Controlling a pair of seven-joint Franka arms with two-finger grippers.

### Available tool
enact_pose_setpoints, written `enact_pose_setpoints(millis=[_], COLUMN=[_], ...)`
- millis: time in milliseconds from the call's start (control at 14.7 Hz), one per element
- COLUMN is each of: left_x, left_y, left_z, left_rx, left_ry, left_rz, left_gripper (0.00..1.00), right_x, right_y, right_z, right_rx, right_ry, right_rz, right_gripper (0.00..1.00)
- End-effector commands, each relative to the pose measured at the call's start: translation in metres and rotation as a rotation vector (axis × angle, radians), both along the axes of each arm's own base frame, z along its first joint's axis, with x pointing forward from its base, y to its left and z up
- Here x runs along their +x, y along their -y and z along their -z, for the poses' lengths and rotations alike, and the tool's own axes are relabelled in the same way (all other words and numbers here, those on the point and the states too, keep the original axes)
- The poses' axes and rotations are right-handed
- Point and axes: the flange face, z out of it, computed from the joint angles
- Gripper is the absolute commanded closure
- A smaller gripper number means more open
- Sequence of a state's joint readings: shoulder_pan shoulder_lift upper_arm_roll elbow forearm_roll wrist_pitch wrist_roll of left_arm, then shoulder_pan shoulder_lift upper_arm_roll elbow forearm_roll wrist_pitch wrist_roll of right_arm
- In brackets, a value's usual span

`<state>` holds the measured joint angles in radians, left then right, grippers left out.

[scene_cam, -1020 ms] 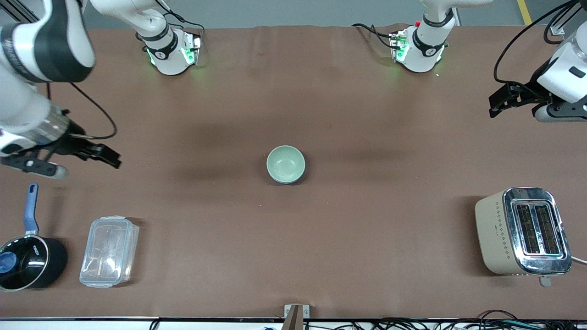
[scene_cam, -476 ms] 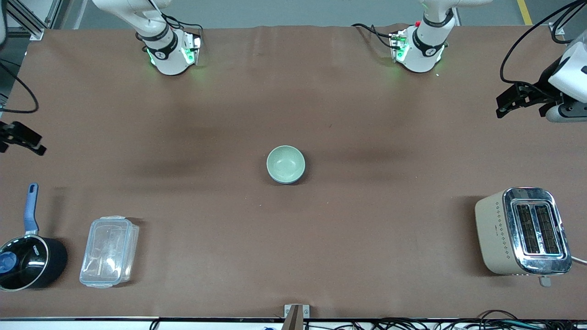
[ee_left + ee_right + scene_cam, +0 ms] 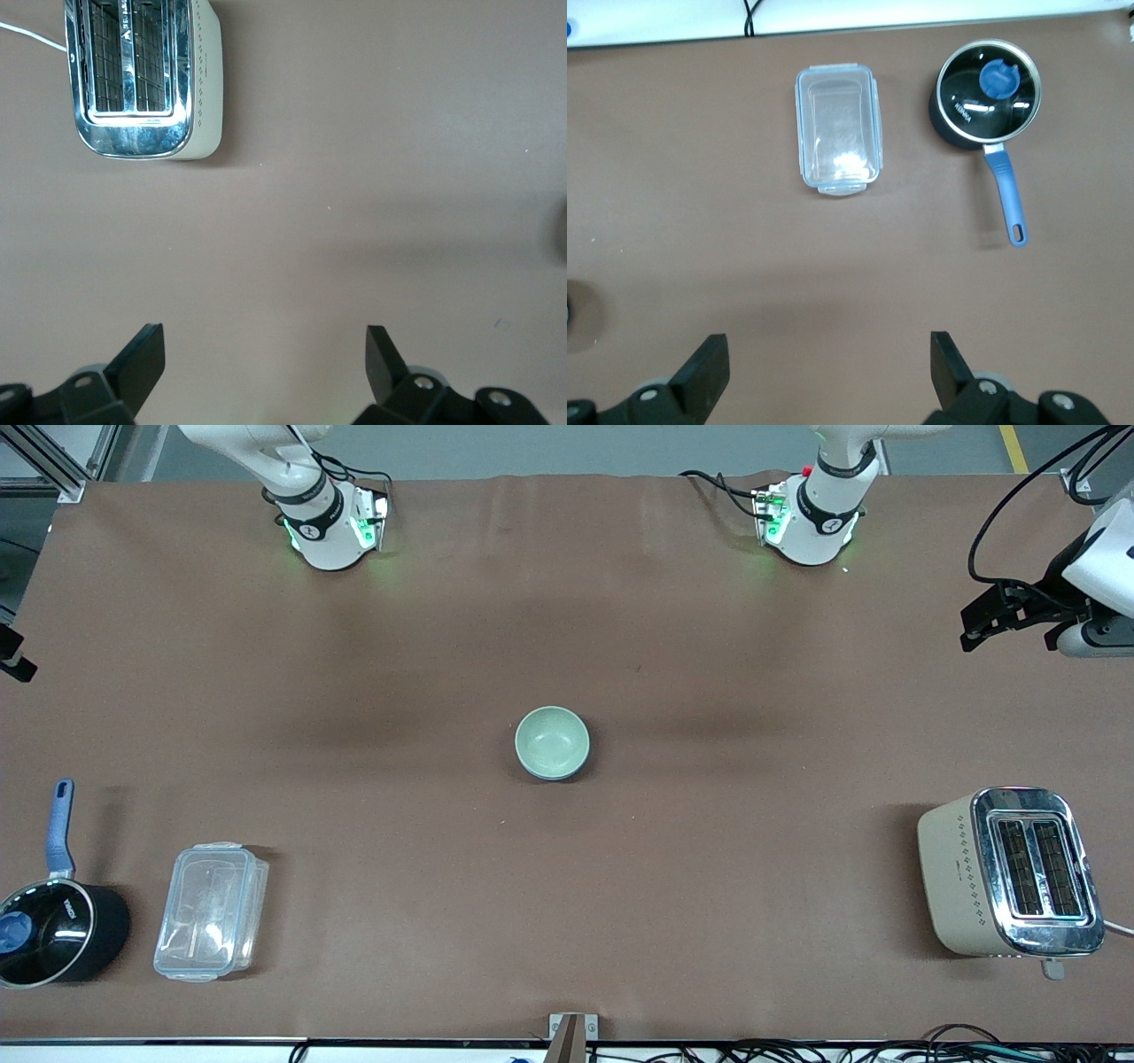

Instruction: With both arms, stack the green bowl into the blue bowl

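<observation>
The green bowl [image 3: 552, 742] sits nested in the blue bowl [image 3: 567, 769] at the middle of the table [image 3: 620, 629], upright. The left gripper [image 3: 266, 363] hangs over bare table at the left arm's end, near the toaster [image 3: 1010, 872], fingers spread wide and empty. The right gripper [image 3: 830, 367] is over the right arm's end, also wide open and holding nothing, with the clear lidded container [image 3: 839, 141] and the saucepan [image 3: 989, 93] below it

The tabletop [image 3: 709, 691] is covered in matt brown cloth. The green bowl [image 3: 552, 741] looks smooth and matt, the toaster [image 3: 1010, 872] top polished metal, the container [image 3: 211, 911] clear plastic.
</observation>
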<state>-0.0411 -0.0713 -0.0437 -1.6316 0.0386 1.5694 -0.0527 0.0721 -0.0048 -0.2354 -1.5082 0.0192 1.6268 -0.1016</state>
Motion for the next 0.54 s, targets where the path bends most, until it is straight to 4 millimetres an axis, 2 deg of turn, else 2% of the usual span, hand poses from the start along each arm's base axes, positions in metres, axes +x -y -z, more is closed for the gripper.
enact_pose_setpoints(millis=[0,272,476], left_x=[-0.001,-0.003,-0.004], left_y=[-0.002,0.002,0.0], left_z=[-0.007,-0.013,-0.012], left_rx=[0.007,0.008,0.01], left_ry=[-0.005,-0.008,-0.017], left_rz=[0.026,0.035,0.031], left_gripper=[0.0,0.0,0.0], right_x=[-0.004,-0.013,-0.012], right_y=[-0.005,-0.005,0.007], right_z=[0.007,0.029,0.029], right_rx=[0.001,0.014,0.016], right_ry=[-0.085,-0.137,-0.112], right_rz=[0.004,0.008,0.029], right_gripper=[0.0,0.0,0.0])
